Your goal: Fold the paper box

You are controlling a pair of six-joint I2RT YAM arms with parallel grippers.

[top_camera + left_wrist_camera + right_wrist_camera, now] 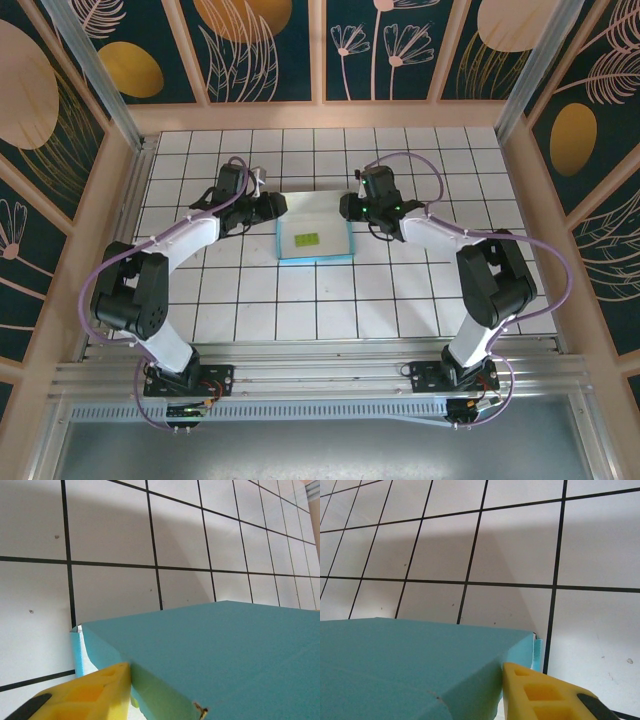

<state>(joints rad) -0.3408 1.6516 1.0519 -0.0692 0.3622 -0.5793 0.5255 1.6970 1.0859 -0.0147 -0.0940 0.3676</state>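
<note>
Since your left pincer (275, 207) and right pincer (348, 208) flank the box (325, 225), lying white face up at mid-bench (400, 290), a yellow finger (95, 695) against each turquoise end wall, you seem to be folding the raised lid over by both ends, though I cannot tell whether either is clamped.

A robotics lab test cell: two bolted arms (150, 290) on aluminium rails (320, 378), gridded tabletop (300, 312), floral-printed enclosure panels (385, 50).
</note>
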